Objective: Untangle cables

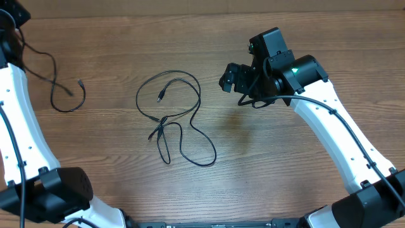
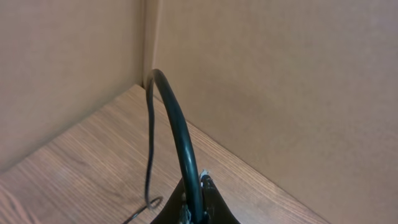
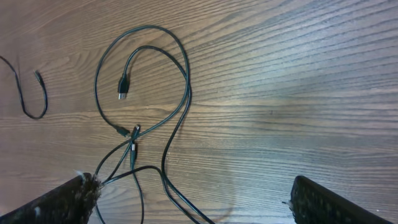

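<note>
Several cables (image 1: 162, 121) loose on table (image 1: 114, 38)

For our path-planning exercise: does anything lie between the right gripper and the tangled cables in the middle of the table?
Nothing visible does. Only bare wooden table separates the open right gripper from the tangled cables. The separate cable lies far off on the other side, out of the path.

Even, soft warm light, faint shadows on the table (image 1: 253, 145), slight blur close to wrist lenses.
</note>
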Available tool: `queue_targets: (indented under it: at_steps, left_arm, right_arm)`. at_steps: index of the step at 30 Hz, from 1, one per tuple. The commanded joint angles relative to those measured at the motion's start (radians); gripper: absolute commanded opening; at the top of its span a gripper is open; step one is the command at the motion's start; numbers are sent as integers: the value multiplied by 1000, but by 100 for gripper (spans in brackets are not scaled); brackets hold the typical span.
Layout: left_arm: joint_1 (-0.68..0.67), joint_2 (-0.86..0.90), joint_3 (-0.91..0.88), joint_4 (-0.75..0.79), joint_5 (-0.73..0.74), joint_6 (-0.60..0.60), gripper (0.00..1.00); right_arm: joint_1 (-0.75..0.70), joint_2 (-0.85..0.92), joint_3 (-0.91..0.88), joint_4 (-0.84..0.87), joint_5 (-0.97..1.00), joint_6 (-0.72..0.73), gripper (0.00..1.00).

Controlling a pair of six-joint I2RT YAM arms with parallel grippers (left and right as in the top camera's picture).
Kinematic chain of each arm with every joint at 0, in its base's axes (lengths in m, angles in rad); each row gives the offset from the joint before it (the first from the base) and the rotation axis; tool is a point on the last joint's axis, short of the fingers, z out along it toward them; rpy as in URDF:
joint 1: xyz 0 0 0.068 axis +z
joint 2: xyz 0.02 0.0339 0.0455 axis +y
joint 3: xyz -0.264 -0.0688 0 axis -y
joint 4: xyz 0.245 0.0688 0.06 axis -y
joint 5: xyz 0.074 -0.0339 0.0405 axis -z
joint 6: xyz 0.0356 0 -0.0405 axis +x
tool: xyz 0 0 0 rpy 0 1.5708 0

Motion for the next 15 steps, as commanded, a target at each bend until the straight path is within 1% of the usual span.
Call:
queue_targets:
  at_steps: [1,4,8,10,12,14,15]
  left_arm:
    - [1,18,4,37,30,-13,4]
    - [0,19,4,124,30,24,4]
    - [-2,19,4,277,31,113,4]
    - [-3,19,4,311,47,144,4]
    - [-8,29,4,315,85,201,4]
    - [-24,56,3,294,93,275,4]
    - [-36,85,3,271,87,333,4]
  right_arm:
    - [6,5,-7,-7,-6,-8,97]
    - [6,5,-7,-24,-5,-9,97]
    - [6,5,-7,-24,-5,-8,97]
    - [7,5,-7,-25,-6,-8,97]
    - [6,5,-7,-24,-5,-8,97]
    - [6,5,-7,-23,-5,-8,97]
    - [6,5,-7,-19,-5,-8,97]
